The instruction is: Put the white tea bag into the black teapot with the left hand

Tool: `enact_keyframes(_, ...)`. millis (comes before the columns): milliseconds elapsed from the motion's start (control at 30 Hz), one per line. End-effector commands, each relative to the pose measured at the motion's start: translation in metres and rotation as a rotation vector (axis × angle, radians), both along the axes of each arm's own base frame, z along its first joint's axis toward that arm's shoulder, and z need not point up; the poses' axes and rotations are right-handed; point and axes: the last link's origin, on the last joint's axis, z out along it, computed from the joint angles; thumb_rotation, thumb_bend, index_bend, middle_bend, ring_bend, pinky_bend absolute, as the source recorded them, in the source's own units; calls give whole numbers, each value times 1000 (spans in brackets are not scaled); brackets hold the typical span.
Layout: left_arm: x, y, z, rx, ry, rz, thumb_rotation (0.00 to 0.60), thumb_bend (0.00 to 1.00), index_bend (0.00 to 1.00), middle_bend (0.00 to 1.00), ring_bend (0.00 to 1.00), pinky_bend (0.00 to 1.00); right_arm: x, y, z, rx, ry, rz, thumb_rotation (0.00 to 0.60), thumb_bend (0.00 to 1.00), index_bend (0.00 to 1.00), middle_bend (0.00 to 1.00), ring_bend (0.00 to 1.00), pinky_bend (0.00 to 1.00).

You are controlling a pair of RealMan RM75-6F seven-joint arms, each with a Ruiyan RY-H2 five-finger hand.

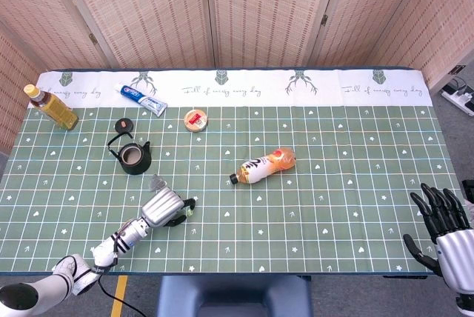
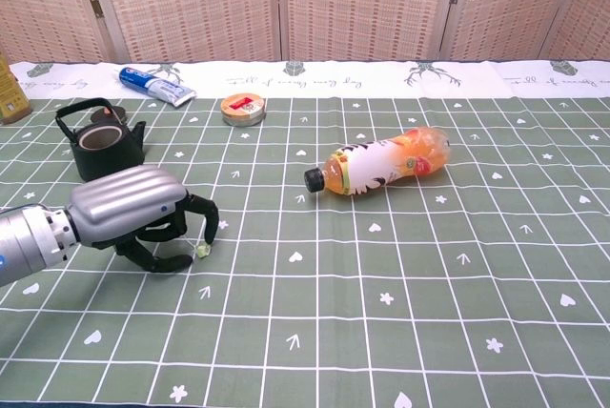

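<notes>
The black teapot point(image 1: 131, 157) point(image 2: 98, 146) stands lidless at the left of the table. A small whitish tea bag point(image 1: 155, 181) lies just behind my left hand point(image 1: 164, 207) point(image 2: 133, 213); the chest view hides it behind the hand. Its small pale tag point(image 1: 189, 212) point(image 2: 203, 252) lies on the cloth at the tips of the fingers point(image 2: 206, 222), which arch down over the table. One fingertip reaches the tag, and nothing is clearly held. My right hand point(image 1: 442, 228) hangs off the table's front right corner, fingers spread and empty.
The teapot's lid point(image 1: 122, 124) lies behind the pot. An orange drink bottle point(image 1: 263, 166) point(image 2: 381, 165) lies on its side mid-table. A round tin point(image 1: 195, 119), a toothpaste tube point(image 1: 142, 99) and a tea bottle point(image 1: 50, 107) sit along the back left.
</notes>
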Motion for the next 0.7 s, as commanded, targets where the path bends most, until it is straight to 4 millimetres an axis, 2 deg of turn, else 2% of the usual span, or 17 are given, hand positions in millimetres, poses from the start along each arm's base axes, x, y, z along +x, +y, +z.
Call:
enact_keyframes(33, 0, 0, -2, 2, 0, -4, 600, 401, 500, 1000, 1000, 1000, 0, 0, 0, 0, 1, -1, 600, 366, 0, 0, 14, 0)
enact_keyframes(700, 2, 2, -9, 1, -22, -21, 600, 461, 606, 1000, 1000, 1000, -1, 0, 1, -6, -2, -2, 600, 366, 0, 0, 16, 0)
